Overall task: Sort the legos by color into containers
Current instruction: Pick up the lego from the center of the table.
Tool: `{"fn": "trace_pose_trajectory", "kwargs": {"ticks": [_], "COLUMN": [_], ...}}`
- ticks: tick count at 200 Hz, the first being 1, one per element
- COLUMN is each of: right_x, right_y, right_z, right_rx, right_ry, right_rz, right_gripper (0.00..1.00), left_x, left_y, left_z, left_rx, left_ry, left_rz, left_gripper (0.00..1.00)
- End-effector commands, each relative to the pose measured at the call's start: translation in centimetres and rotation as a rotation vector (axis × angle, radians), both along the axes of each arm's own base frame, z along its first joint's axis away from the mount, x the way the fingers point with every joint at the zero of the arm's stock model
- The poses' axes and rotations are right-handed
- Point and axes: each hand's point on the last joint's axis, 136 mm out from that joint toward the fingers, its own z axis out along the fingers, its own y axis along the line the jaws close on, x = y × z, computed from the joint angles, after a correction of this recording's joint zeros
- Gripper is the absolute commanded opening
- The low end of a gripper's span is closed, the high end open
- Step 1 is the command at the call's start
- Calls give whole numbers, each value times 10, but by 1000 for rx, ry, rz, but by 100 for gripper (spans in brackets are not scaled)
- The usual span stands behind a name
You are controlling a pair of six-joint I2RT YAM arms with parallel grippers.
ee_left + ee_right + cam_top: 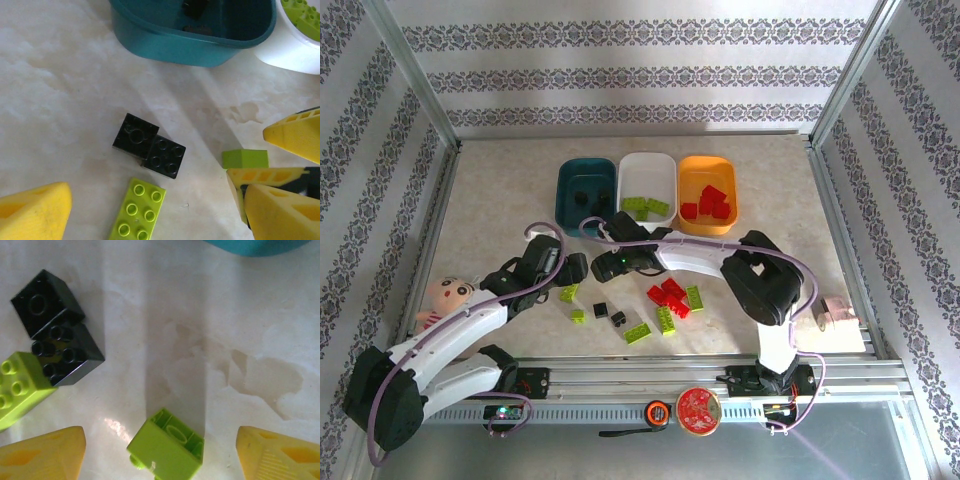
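**A:** Right pincer (161,436) spread wide, blunt yellow wedge fingers (42,455) flanking a lime brick (167,445), hollow underside showing, clear of both.

**B:** Left pincer (156,196) gaping too, over a glossy six-stud lime plate (137,210). Just beyond, two black square bricks (164,156) touch on the mottled tabletop (60,100). Further out, the smooth teal tray (165,45) holds black pieces (195,7).

Left hand (155,215) spread wide, right hand (161,456) apparently open, both pointed downward
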Motion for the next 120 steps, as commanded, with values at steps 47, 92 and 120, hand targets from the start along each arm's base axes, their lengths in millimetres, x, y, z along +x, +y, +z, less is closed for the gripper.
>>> {"fn": "trace_pose_trajectory", "kwargs": {"ticks": [47, 92, 120], "right_x": [-11, 5, 35], "right_y": [1, -17, -44], "right_z": [-8, 31, 78], "right_rx": [-19, 36, 96], "right_ry": [47, -20, -107], "right_rz": [17, -33, -114], "right_gripper": [54, 35, 34], "left_x": [-1, 0, 1], "left_y": [20, 19, 17], "left_z": [0, 11, 19], "left_rx": [53, 47, 20], "left_ry": [6, -23, -55], "left_rz": [75, 65, 57], "left_gripper": [100, 100, 100]}}
